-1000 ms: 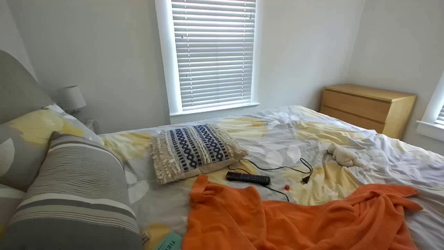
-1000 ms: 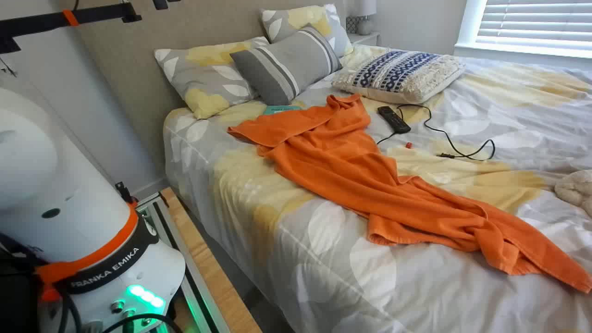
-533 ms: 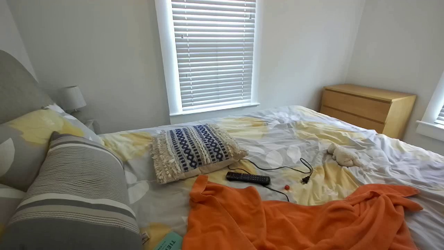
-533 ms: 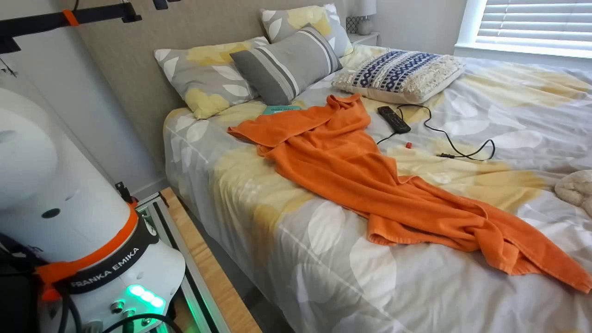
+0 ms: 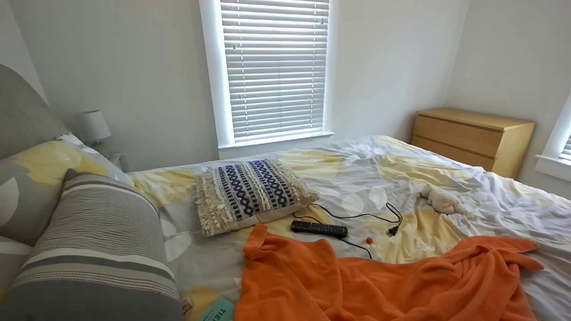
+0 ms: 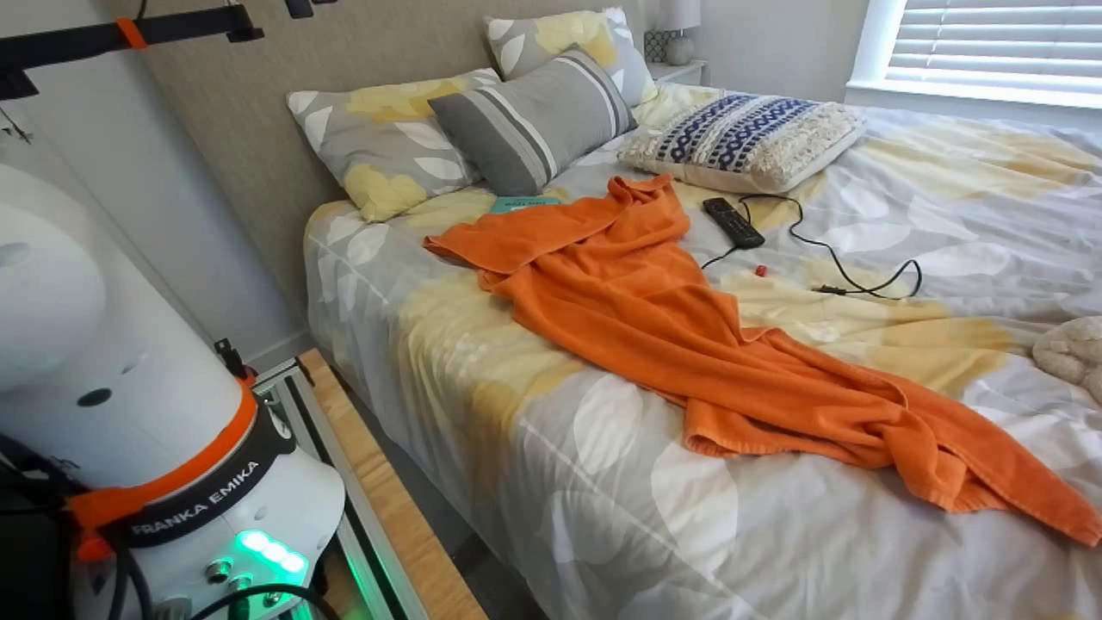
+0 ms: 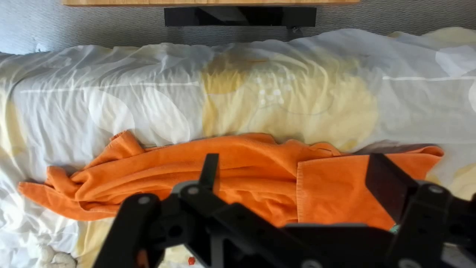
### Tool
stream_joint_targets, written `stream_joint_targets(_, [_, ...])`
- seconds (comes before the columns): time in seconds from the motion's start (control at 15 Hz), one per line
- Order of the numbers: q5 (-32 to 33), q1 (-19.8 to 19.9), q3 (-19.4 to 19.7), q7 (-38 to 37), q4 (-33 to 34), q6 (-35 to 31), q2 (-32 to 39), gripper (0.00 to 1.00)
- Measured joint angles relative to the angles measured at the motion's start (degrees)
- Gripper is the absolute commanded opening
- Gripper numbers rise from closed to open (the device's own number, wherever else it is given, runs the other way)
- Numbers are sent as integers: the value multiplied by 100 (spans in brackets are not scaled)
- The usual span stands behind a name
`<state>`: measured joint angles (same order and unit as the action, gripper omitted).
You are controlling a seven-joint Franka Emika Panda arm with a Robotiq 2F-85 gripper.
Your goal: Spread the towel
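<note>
On bed point(image 6: 594, 508), towel point(image 6: 646, 319) lies rumpled, same as before

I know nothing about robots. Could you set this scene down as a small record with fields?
Main item: orange towel, wrinkled and partly folded, not yet spread flat
Under it: patterned bedcover
Robot's hand: gripper, open wide, holding nothing, towel beyond it in the wrist view
Small things nearby: black remote, red object, corded black plug, teal printed item
Pillows include: blue-patterned pillow, gray striped pillow
Further off: pale plush-looking toy
</note>
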<state>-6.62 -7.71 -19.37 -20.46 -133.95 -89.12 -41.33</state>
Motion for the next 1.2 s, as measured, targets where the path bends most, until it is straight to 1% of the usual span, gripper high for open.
stream_joint_targets(0.13, [10, 119, 156, -1, -42, -35, 51, 100])
stream_joint_targets(0.33, [89, 520, 672, 12, -322, -393, 163, 100])
stream_joint_targets(0.53, [146, 978, 1253, 41, -701, -1028, 360, 100])
stream_joint_targets(0.67, [168, 1234, 1542, 66, -969, -1560, 526, 100])
stream_joint_targets(0.93, [248, 1690, 1999, 94, -1397, -2401, 974, 100])
stream_joint_targets(1.07, [307, 1879, 2182, 150, -1485, -2580, 1254, 100])
stream_joint_targets(1.2, [312, 1934, 2238, 173, -1483, -2629, 1418, 100])
